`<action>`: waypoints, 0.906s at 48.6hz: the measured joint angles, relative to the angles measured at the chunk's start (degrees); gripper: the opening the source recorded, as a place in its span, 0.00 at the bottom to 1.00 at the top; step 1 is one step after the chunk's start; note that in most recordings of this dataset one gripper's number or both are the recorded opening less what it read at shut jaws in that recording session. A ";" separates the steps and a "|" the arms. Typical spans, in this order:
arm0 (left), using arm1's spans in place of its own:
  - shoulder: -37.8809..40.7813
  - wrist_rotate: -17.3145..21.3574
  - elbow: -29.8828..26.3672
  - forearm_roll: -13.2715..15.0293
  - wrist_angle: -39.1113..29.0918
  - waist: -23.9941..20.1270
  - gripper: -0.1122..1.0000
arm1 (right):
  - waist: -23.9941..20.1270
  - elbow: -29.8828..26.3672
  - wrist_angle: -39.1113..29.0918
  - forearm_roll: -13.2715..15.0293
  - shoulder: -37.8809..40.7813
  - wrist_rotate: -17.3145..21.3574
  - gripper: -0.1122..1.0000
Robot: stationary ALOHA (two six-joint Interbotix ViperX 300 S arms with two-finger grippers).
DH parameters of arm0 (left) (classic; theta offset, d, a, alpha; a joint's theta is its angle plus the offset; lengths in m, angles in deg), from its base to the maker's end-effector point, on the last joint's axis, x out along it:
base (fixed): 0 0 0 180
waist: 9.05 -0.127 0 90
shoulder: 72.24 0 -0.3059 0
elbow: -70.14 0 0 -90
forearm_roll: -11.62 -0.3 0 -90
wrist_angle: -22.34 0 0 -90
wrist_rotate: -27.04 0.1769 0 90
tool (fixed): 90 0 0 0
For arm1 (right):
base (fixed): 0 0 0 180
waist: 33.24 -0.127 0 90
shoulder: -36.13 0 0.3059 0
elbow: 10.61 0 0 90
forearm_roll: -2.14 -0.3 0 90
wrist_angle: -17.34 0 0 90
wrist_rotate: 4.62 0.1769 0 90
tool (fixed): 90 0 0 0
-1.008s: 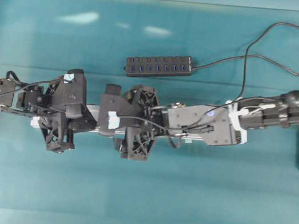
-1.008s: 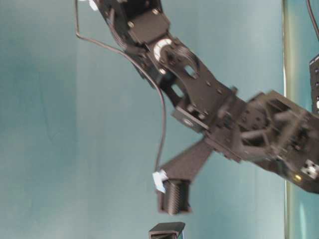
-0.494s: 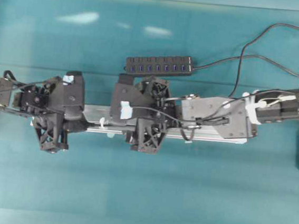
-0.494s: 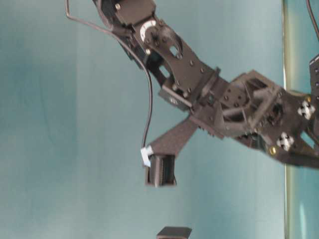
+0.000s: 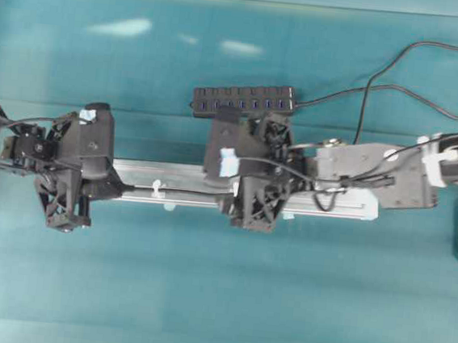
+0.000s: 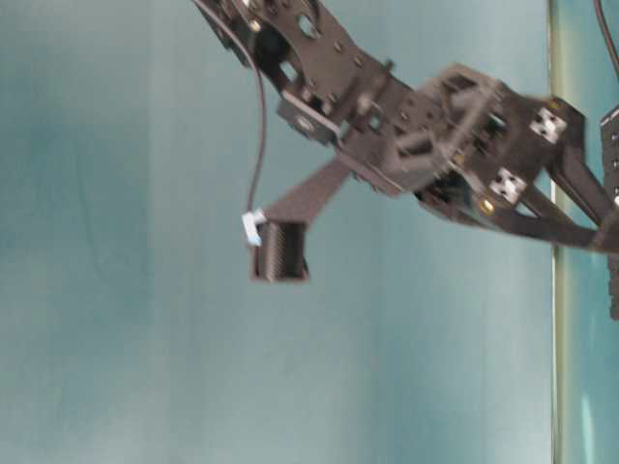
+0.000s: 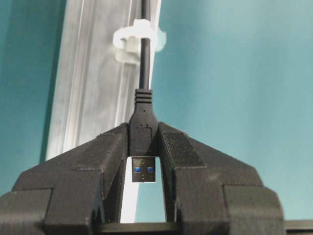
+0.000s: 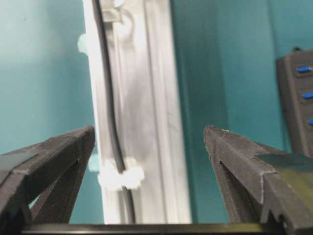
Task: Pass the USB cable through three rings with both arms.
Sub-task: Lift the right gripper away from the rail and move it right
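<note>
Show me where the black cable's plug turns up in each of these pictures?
Overhead: left of middle, at the left gripper, too small to make out.
Table-level: not in it.
Left wrist: plug low in the middle, pinched between the fingers.
Right wrist: not in it; only the cable shows.
Shared landmark: the silver rail.

A blurred black robot arm (image 6: 426, 116) reached across the teal backdrop (image 6: 116, 290), one ribbed fingertip (image 6: 280, 251) apparently hanging free.
</note>
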 measured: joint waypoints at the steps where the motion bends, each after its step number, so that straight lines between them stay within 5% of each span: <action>1: -0.18 0.00 0.00 0.00 -0.09 0.09 0.30 | 0.09 0.35 0.00 0.00 -0.35 -0.09 0.93; 27: -3.96 0.00 0.00 0.00 -0.79 0.00 0.29 | -0.18 5.54 0.18 -0.09 -8.61 0.00 0.93; 44: -4.31 0.00 -0.44 0.00 -0.79 0.00 0.30 | -0.44 13.97 0.18 -0.09 -17.84 2.11 0.93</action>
